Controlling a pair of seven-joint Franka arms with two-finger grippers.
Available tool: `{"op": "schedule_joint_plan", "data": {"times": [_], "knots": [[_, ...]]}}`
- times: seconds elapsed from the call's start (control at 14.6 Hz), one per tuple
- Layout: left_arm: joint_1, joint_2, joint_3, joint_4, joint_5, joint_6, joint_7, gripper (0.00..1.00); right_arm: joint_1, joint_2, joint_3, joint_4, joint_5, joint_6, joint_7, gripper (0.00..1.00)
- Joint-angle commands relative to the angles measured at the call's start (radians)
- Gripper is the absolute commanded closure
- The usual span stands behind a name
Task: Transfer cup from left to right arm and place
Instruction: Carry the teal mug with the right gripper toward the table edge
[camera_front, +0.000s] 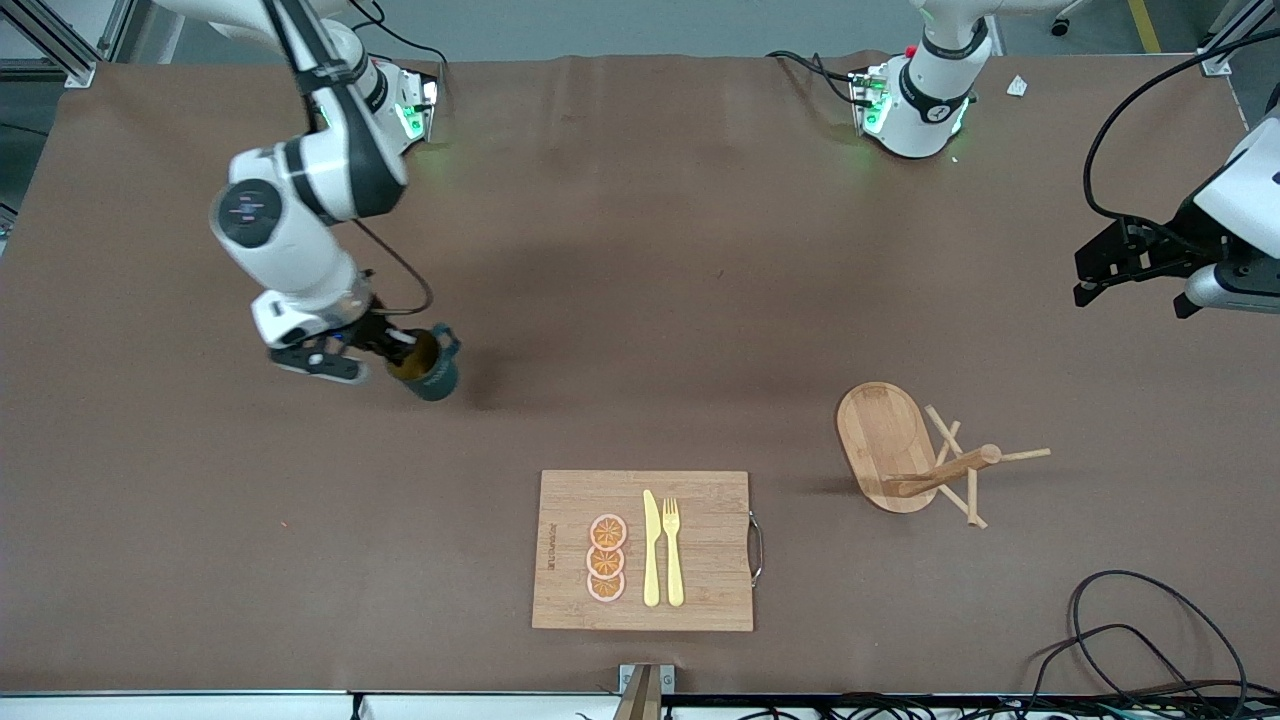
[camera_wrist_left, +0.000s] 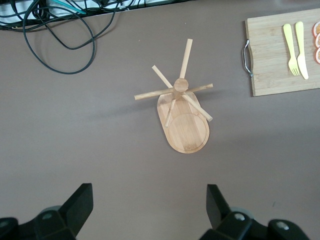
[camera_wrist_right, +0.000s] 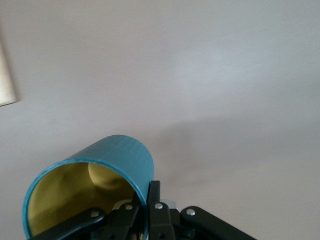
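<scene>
The cup is a dark teal mug with an ochre-yellow inside and a loop handle. My right gripper is shut on its rim and holds it tilted well above the table toward the right arm's end. In the right wrist view the cup fills the foreground, with one finger inside and one outside its wall, under my right gripper. My left gripper is open and empty, up in the air at the left arm's end of the table. In the left wrist view it hangs over bare table.
A wooden mug tree on an oval base stands toward the left arm's end; it also shows in the left wrist view. A cutting board with a yellow knife, a fork and orange slices lies nearest the front camera. Black cables lie at the table's corner.
</scene>
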Motion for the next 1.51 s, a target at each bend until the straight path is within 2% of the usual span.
{"op": "schedule_joint_plan", "data": {"times": [0.0,0.14,0.27,0.62,0.82,1.16,1.44], "knots": [[-0.001,-0.005,0.002,0.003,0.004,-0.01,-0.005,0.0,-0.13,-0.061,0.021,-0.144,-0.01,0.097,-0.134,1.0],[-0.001,-0.005,0.002,0.003,0.004,-0.01,-0.005,0.0,-0.239,-0.054,0.022,-0.19,-0.008,0.163,-0.272,1.0],[-0.001,-0.005,0.002,0.003,0.004,-0.01,-0.005,0.0,-0.299,-0.052,0.022,-0.203,-0.008,0.165,-0.351,1.0],[-0.001,-0.005,0.002,0.003,0.004,-0.01,-0.005,0.0,-0.336,-0.046,0.022,-0.249,-0.008,0.177,-0.39,1.0],[-0.001,-0.005,0.002,0.003,0.004,-0.01,-0.005,0.0,-0.348,-0.028,0.021,-0.295,-0.008,0.266,-0.42,1.0],[-0.002,-0.005,0.002,0.003,0.004,-0.01,-0.005,0.0,-0.457,-0.023,0.022,-0.289,-0.008,0.272,-0.549,1.0],[-0.001,-0.005,0.002,0.002,0.004,-0.01,-0.005,0.0,-0.476,0.003,0.022,-0.286,-0.008,0.307,-0.571,1.0]]}}
